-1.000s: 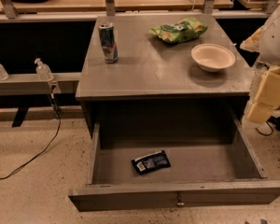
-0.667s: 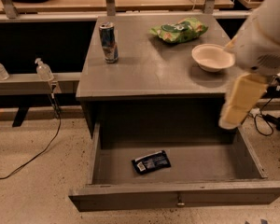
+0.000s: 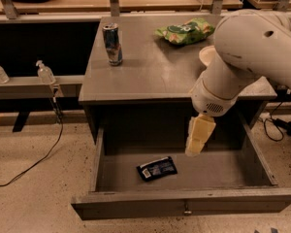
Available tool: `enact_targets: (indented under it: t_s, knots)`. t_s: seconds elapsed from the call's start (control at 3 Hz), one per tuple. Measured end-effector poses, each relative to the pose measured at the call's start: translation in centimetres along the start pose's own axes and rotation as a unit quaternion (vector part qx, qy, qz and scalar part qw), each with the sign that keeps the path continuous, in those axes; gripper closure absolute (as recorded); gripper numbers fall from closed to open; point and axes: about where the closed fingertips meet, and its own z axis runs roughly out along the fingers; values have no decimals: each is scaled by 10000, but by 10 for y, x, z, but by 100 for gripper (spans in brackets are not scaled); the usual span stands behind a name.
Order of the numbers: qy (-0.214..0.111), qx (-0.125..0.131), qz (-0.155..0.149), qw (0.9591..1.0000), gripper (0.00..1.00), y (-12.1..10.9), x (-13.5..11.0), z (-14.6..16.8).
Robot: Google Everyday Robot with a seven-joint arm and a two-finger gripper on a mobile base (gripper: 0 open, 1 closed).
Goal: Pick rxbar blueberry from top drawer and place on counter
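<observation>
Over the pulled-out top drawer (image 3: 136, 204), the gripper (image 3: 195, 148) hangs pointing down, honestly can't tell if it's apart or together. Rxbar blueberry (image 3: 157, 168) lies flat on the drawer floor, left of it. Drink can (image 3: 112, 43) and green snack bag (image 3: 184, 31) sit on the counter (image 3: 150, 72).

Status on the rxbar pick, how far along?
Done: top drawer stands open. In hand: gripper hangs above the drawer interior, right of the rxbar blueberry, apart from it. Left: grasp the bar, lift it, set it on the counter, where a can and green bag sit.
</observation>
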Motion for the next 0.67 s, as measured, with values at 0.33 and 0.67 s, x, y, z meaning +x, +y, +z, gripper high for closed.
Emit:
enact_targets:
  t_s: [0.33,0.67]
  knots:
    - [0,0,0,10000,0,0,0,0]
    - [-85,27,-115,9999,0,2,-4,9]
